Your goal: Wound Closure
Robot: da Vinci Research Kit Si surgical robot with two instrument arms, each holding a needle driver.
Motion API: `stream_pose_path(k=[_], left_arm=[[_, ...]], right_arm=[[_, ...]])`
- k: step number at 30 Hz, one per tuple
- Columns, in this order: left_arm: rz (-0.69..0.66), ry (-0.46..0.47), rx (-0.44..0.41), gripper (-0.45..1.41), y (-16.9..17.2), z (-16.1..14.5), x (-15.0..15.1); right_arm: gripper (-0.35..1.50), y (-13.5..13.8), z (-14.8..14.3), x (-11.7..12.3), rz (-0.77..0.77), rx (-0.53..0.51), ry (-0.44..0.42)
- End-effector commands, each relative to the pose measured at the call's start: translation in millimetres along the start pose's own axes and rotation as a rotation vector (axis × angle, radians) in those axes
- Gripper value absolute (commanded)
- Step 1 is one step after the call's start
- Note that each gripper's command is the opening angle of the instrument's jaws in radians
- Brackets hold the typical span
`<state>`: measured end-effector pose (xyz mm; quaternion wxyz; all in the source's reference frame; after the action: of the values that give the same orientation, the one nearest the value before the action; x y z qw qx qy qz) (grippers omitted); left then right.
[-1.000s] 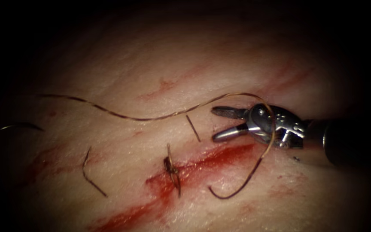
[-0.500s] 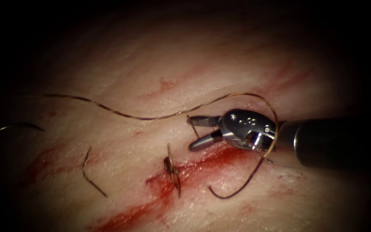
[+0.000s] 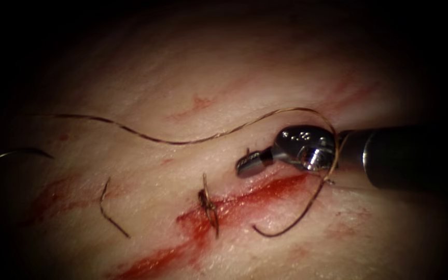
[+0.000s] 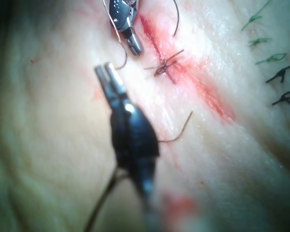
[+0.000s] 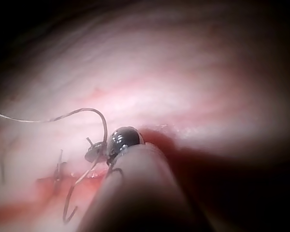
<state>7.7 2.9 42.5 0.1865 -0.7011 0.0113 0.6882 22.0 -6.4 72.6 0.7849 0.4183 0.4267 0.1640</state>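
endoscope view: we see the right tool (image 3: 245,162) just above the red cut (image 3: 224,207) in the tissue (image 3: 182,78), its jaws closed on a short cut end of thread (image 3: 247,151), with the long thread (image 3: 182,141) looping over its wrist and ending right of the knot (image 3: 207,199). at the far left edge a thin dark curve (image 3: 24,152) lies on the tissue, perhaps the needle, we cannot tell. in the left wrist view the left tool (image 4: 106,77) hangs apart over the tissue, jaws close together, holding nothing
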Motion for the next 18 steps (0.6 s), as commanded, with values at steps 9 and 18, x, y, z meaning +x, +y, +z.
stream_pose_path(k=[9,18], left_arm=[[-0.002,0.0,-0.001,-0.45,0.3,0.3,-0.7],[-0.003,0.0,-0.001,-0.45,0.3,0.4,-0.6]], right_arm=[[-0.35,2.1,-0.5,3.1,-0.226,-0.134,0.091],[-0.35,4.0,-6.6,9.8,-0.358,-0.302,0.192]])
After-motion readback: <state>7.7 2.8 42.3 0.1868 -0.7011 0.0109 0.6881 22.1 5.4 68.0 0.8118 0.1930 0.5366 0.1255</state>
